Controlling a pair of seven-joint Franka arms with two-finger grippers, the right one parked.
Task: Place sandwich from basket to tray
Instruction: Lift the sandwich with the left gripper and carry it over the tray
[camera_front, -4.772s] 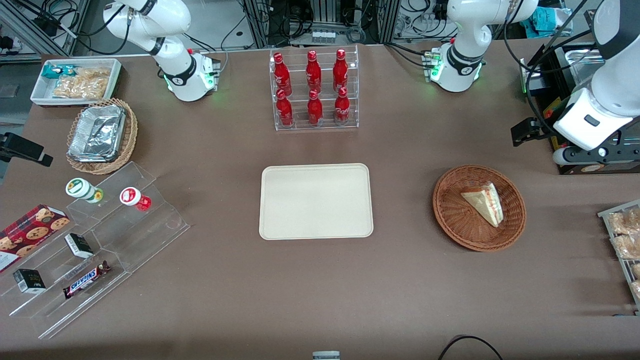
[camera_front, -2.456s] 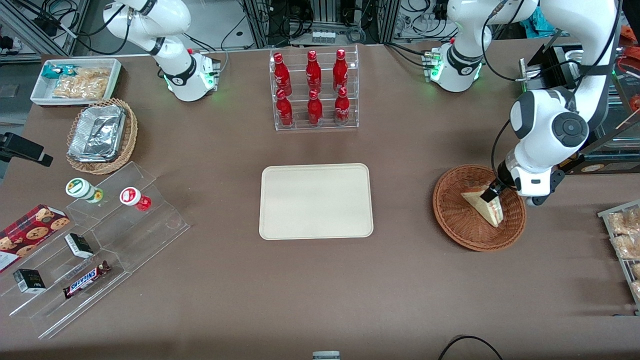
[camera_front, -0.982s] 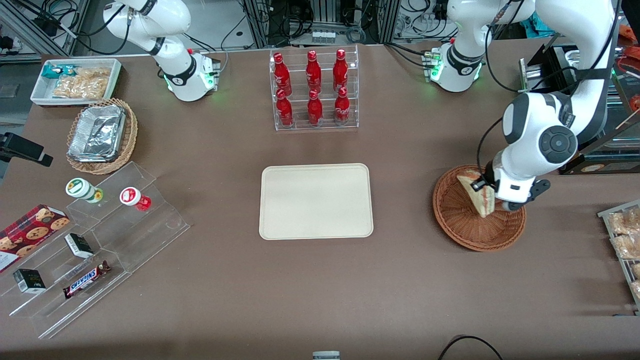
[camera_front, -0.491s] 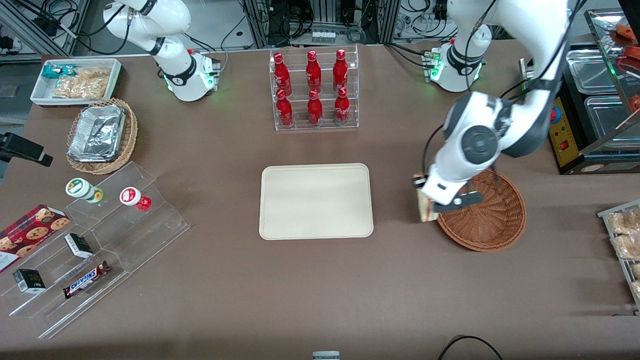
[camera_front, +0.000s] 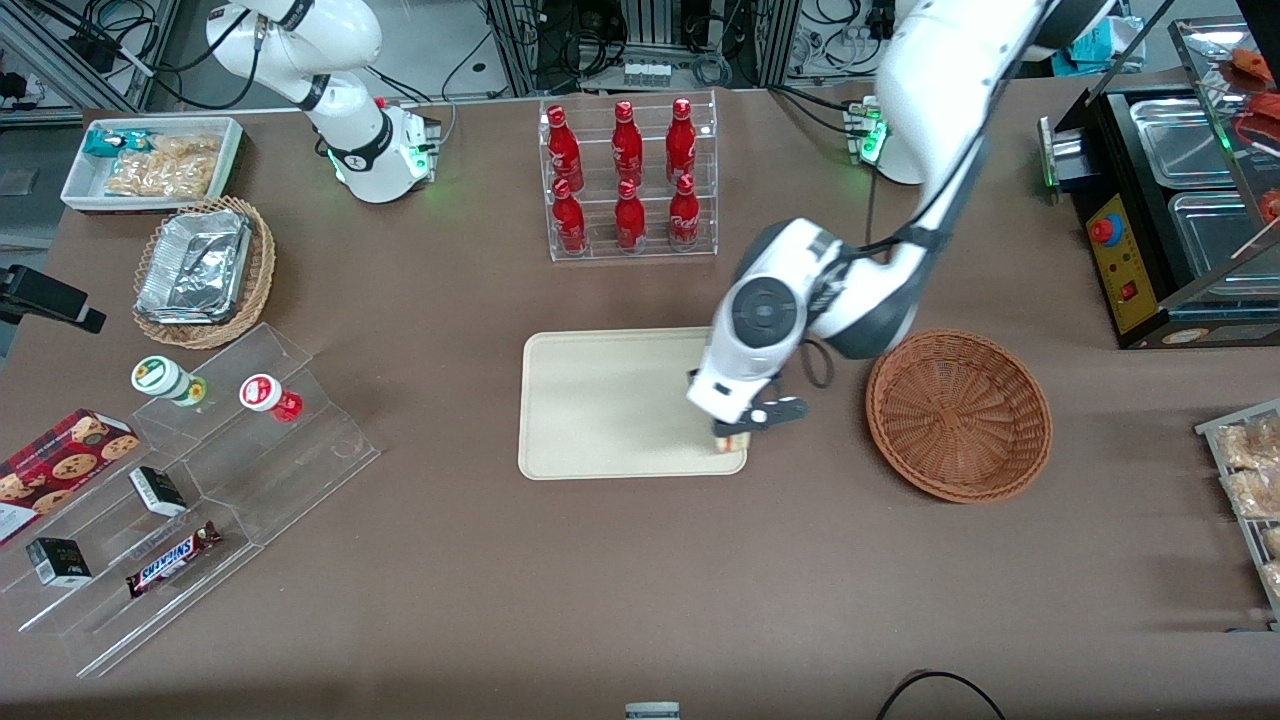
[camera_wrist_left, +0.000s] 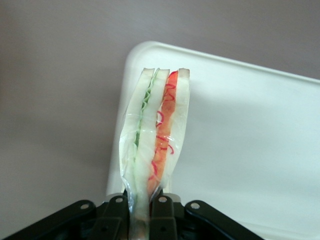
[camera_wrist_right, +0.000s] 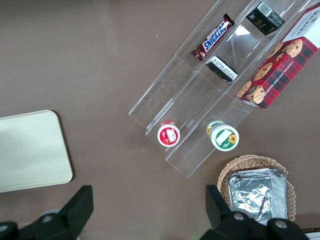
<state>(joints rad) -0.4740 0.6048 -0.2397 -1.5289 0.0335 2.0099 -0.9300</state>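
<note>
My left gripper (camera_front: 733, 432) (camera_wrist_left: 142, 210) is shut on the clear-wrapped sandwich (camera_wrist_left: 155, 135), which hangs point-down with its green and red filling edge showing. It hovers over the corner of the cream tray (camera_front: 600, 400) (camera_wrist_left: 250, 140) that lies nearest the front camera and nearest the basket. In the front view only a sliver of the sandwich (camera_front: 733, 441) peeks out beneath the wrist. The reddish-brown wicker basket (camera_front: 958, 415) stands beside the tray, toward the working arm's end, with nothing in it.
A clear rack of red bottles (camera_front: 628, 178) stands farther from the front camera than the tray. Tiered acrylic shelves with snacks (camera_front: 190, 480), a tan basket with foil trays (camera_front: 200, 270) and a white snack bin (camera_front: 150, 162) lie toward the parked arm's end.
My gripper shut on the sandwich in the basket, lifted it out and carried it sideways to above the tray's corner. The basket is left with nothing in it.
</note>
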